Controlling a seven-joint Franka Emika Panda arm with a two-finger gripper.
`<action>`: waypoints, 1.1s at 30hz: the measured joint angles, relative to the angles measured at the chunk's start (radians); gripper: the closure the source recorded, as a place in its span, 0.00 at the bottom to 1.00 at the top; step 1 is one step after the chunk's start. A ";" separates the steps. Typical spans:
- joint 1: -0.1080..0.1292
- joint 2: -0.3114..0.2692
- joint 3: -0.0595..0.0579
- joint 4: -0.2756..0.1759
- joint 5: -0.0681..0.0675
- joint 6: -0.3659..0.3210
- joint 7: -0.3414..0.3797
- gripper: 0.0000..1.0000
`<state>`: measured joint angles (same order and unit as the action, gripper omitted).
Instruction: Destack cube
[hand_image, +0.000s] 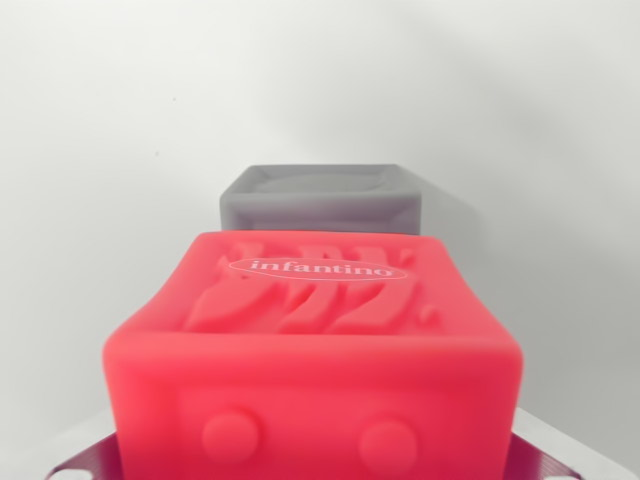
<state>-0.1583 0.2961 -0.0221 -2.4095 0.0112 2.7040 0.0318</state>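
A soft red cube (312, 340) with a white "infantino" logo and raised wavy ridges on top fills the lower half of the wrist view, very close to the camera. It sits right in my gripper (312, 450), whose fingers show on both sides of it. The cube's left side looks pressed inward, so the grip seems shut on it. Behind it, further off, a grey cube (320, 198) rests on the white surface, apart from the red one and partly hidden by it.
Edges of a metal gripper plate (85, 462) show at both bottom corners. A plain white surface (90, 250) and white backdrop surround the cubes on all sides.
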 joint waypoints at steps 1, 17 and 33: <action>0.000 -0.005 0.000 0.000 0.000 -0.004 0.000 1.00; 0.000 -0.086 -0.001 -0.004 -0.002 -0.080 0.001 1.00; 0.000 -0.189 -0.001 0.000 -0.004 -0.186 0.002 1.00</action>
<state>-0.1582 0.1072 -0.0234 -2.4100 0.0074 2.5185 0.0341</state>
